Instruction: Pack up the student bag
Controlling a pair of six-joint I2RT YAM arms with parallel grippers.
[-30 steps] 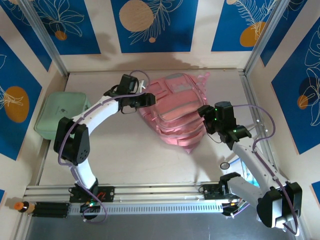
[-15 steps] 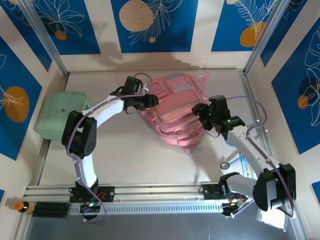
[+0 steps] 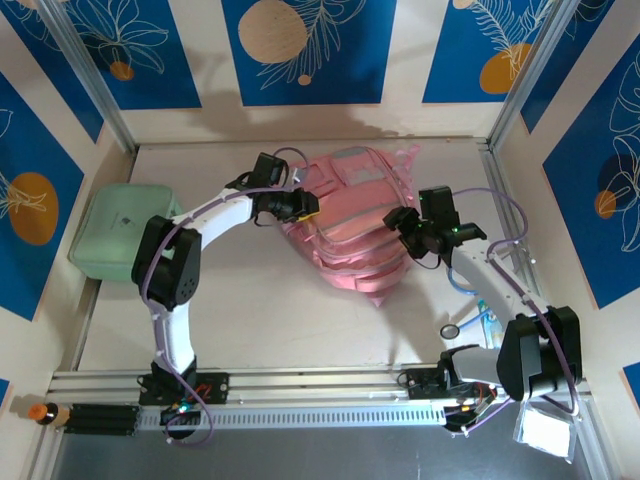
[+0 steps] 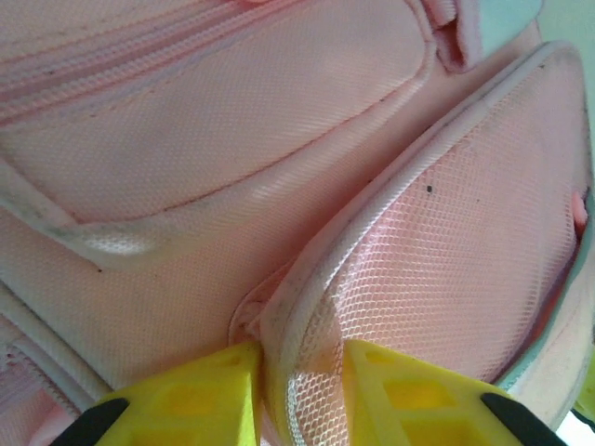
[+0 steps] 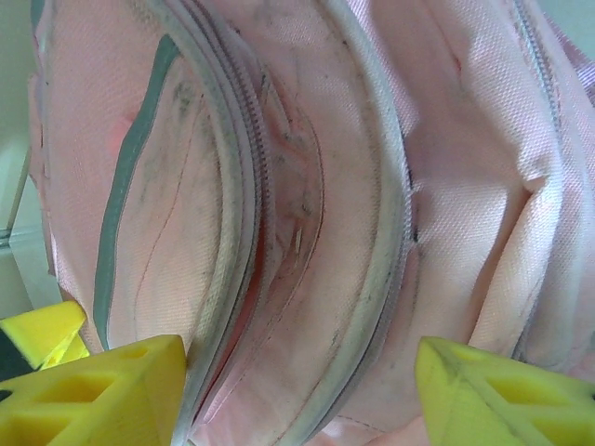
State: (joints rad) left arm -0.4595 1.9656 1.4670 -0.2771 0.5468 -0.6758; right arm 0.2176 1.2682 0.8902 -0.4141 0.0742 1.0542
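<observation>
Left fingers (image 4: 186, 400) pinch a pocket edge of the student bag (image 3: 345, 230); right fingers (image 5: 483, 390) stand apart against its side.

Blue floral wall panels (image 3: 300, 50) surround a beige table (image 3: 250, 310)

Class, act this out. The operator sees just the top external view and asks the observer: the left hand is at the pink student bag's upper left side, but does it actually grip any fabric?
Observer: Yes. In the left wrist view the left hand has its yellow fingers pressed on either side of a piped pocket edge of the student bag.
Operator: And the right hand?
Observer: Its wrist view shows the right hand open, its two fingers wide apart, facing a zip on the bag and pinching nothing.
</observation>
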